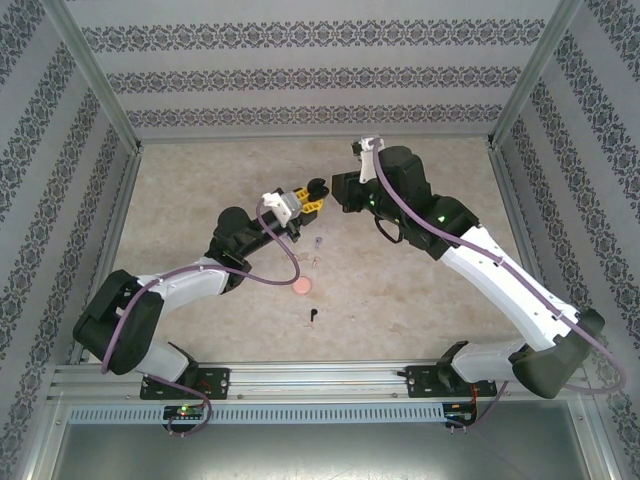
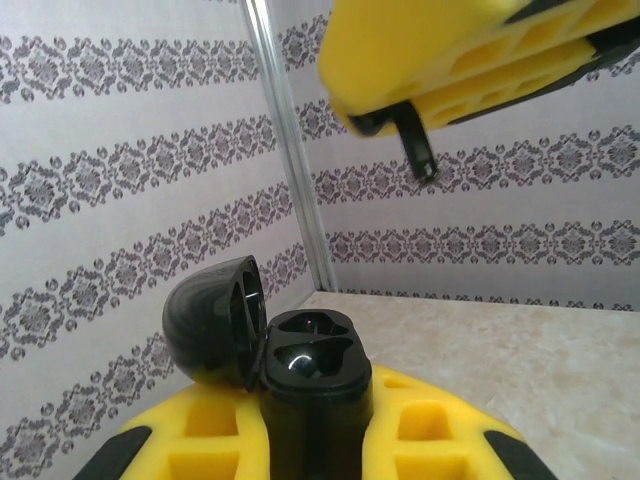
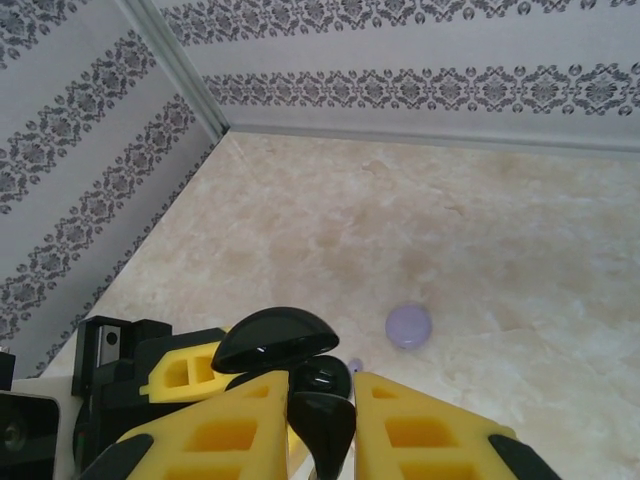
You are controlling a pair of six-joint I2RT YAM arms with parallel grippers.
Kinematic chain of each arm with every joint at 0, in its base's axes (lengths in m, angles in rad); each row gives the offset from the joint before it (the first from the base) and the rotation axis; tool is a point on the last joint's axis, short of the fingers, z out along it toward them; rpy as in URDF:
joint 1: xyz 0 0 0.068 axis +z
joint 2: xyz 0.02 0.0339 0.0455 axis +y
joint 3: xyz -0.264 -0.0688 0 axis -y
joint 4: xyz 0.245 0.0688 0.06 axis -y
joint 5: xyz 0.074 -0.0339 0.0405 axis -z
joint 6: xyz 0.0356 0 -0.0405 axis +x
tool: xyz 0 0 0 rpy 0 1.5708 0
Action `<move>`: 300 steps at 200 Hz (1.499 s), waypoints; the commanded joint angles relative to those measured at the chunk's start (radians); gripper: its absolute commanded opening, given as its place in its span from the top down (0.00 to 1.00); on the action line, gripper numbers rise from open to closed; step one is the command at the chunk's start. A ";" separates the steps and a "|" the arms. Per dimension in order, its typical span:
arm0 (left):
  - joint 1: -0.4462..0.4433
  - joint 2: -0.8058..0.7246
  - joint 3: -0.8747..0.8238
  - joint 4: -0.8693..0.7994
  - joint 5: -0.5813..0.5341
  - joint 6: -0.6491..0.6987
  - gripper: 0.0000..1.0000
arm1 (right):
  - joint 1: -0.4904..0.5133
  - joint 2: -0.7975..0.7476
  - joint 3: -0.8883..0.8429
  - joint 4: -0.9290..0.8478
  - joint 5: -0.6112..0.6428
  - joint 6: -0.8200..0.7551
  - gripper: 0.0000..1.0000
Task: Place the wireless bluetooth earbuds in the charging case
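My left jaws are gripping the open black plastic case [image 2: 315,390]; my right jaws are pinching a black stemmed earbud [image 2: 416,146] above it.

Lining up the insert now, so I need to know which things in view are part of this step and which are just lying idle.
In use: open black charging case, clamped in left gripper; black earbud, pinched in right gripper.
Lying idle: pink case; lilac case; second black earbud.
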 commanded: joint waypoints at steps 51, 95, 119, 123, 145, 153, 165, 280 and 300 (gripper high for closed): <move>-0.034 0.011 0.039 0.097 0.036 0.006 1.00 | 0.047 0.033 -0.002 0.043 0.010 0.018 0.80; -0.036 0.008 0.042 0.096 0.037 0.000 1.00 | 0.050 0.024 -0.021 0.050 0.014 0.022 0.80; -0.039 0.009 0.047 0.092 0.047 -0.006 1.00 | 0.050 0.024 -0.027 0.054 0.019 0.027 0.80; -0.039 0.009 0.047 0.092 0.047 -0.006 1.00 | 0.049 0.024 -0.027 0.055 0.019 0.027 0.80; -0.043 0.012 0.050 0.094 0.049 -0.009 1.00 | 0.050 0.024 -0.027 0.059 0.022 0.029 0.80; -0.046 0.012 0.050 0.093 0.051 -0.009 1.00 | 0.050 0.024 -0.028 0.060 0.023 0.030 0.80; -0.048 0.014 0.052 0.091 0.054 -0.009 1.00 | 0.049 0.024 -0.027 0.061 0.025 0.030 0.81; -0.057 0.002 0.066 0.086 0.054 -0.017 1.00 | 0.038 0.022 -0.073 0.054 0.039 -0.001 0.82; -0.059 -0.003 0.068 0.081 0.055 -0.016 1.00 | 0.043 0.027 -0.080 0.053 0.033 -0.028 0.82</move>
